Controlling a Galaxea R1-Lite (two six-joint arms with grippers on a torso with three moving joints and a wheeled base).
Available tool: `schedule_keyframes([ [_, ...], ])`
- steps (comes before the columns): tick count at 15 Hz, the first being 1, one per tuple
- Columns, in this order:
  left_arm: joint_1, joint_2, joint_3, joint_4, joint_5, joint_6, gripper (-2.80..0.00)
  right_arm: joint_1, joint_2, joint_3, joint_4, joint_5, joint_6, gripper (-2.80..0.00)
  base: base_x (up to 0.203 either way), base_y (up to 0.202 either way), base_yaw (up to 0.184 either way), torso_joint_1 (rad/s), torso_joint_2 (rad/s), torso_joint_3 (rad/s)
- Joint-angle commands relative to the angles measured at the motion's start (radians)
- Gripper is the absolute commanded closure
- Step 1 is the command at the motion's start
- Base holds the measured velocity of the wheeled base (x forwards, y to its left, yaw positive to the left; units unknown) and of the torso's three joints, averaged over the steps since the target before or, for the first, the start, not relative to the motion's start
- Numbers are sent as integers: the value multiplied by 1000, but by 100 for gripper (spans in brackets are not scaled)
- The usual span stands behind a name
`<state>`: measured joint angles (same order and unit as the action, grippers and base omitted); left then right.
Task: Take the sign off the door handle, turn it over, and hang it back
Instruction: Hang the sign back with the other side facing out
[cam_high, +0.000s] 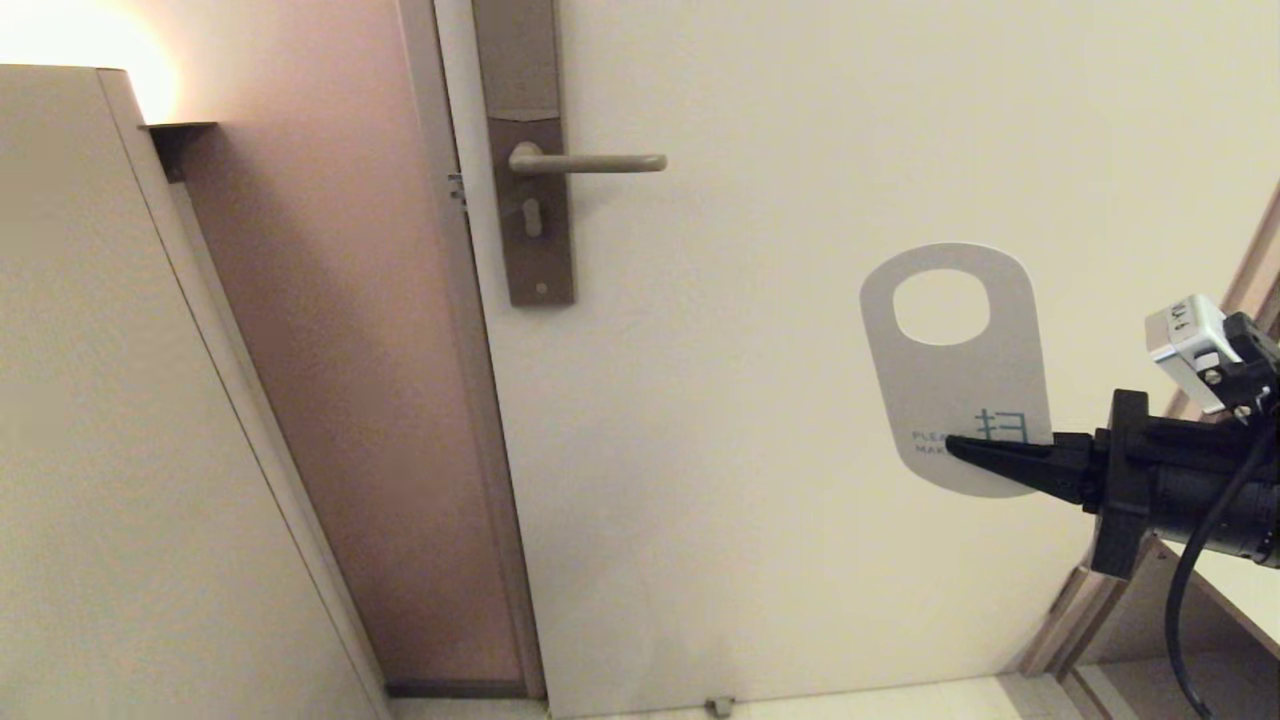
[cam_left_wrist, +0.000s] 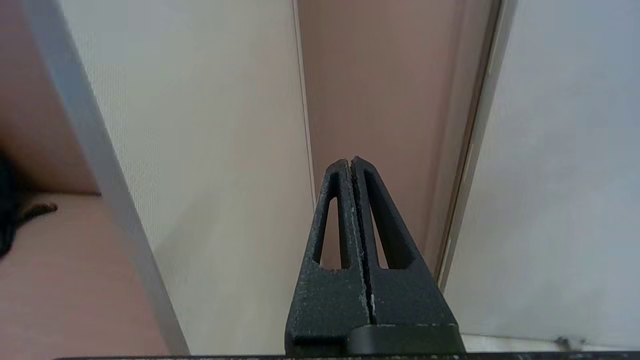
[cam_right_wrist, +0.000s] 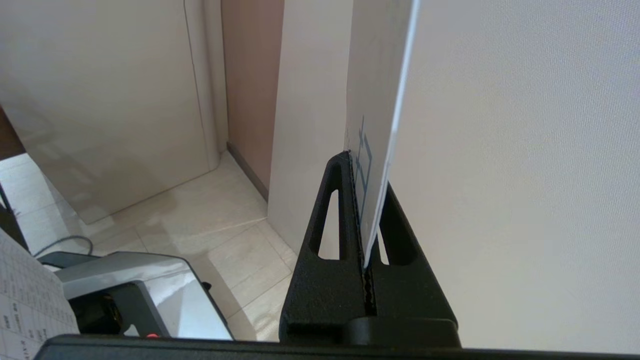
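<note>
Head view: right tool (cam_high: 955, 447) reaches in from the right edge, level, its dark fingers clamped together on the lower rounded end of the sign (cam_high: 955, 370). Sign is off the door handle (cam_high: 585, 163) and held well apart from it, lower and to the right, in front of the pale door (cam_high: 800, 450). Card stands nearly upright, tilted a little, oval hole at the top. Grey face toward the head camera, teal lettering near the bottom, partly hidden by the fingers.

Door handle sits level on its tall brown backplate (cam_high: 528, 150), with nothing hanging on it. Keyhole shows just below the lever. Pinkish-brown wall (cam_high: 330, 350) lies left of the door frame; a pale cabinet panel (cam_high: 90, 400) fills the left side, with a lamp glow at the top corner.

Right wrist view: sign (cam_right_wrist: 380, 100) seen edge-on, running straight out from between the fingers of the right tool (cam_right_wrist: 364, 165). One finger (cam_right_wrist: 334, 210) presses on the printed face, the other lies behind the card. Teal marks show just beside the fingertip. Tiled floor (cam_right_wrist: 215, 220) below, and part of the robot's grey base (cam_right_wrist: 130, 285) at the lower corner.

Left wrist view: left tool (cam_left_wrist: 351, 161) has its fingers pressed together on nothing, pointed at the strip of brown wall between pale panels. Left arm does not show in the head view.
</note>
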<state>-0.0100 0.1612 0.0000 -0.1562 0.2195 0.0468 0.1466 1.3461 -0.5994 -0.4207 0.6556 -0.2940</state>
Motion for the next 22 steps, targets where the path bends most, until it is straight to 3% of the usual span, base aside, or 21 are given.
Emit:
schedule_keyframes([
  [1, 1, -15, 0, 0, 3, -8, 0, -5, 7, -1, -3, 4, -2, 0, 0, 0, 0, 0, 0, 0],
  [4, 3, -49, 0, 1, 0, -77, 0, -15, 6, 4, -3, 5, -4, 0, 0, 0, 0, 0, 0, 0],
  [7, 4, -92, 0, 1, -6, -81, 0, -18, 5, 3, -3, 4, -4, 0, 0, 0, 0, 0, 0, 0],
  [11, 9, -161, 0, 14, -68, -78, 0, -19, 11, 2, -3, 4, -4, 0, 0, 0, 0, 0, 0, 0],
  [15, 10, -161, 0, 78, -191, -71, 0, -18, 26, -1, -3, 6, -4, 0, 0, 0, 0, 0, 0, 0],
  [17, 10, -161, 0, 161, -203, -49, 0, -18, 28, -2, -3, 6, -2, 0, 0, 0, 0, 0, 0, 0],
  [20, 10, -161, -1, 162, -207, -32, 0, -18, 27, -1, -3, 4, -2, 0, 0, 0, 0, 0, 0, 0],
  [22, 9, -161, 0, 162, -206, -53, 0, -18, 22, -2, -3, 4, -2, 0, 0, 0, 0, 0, 0, 0],
])
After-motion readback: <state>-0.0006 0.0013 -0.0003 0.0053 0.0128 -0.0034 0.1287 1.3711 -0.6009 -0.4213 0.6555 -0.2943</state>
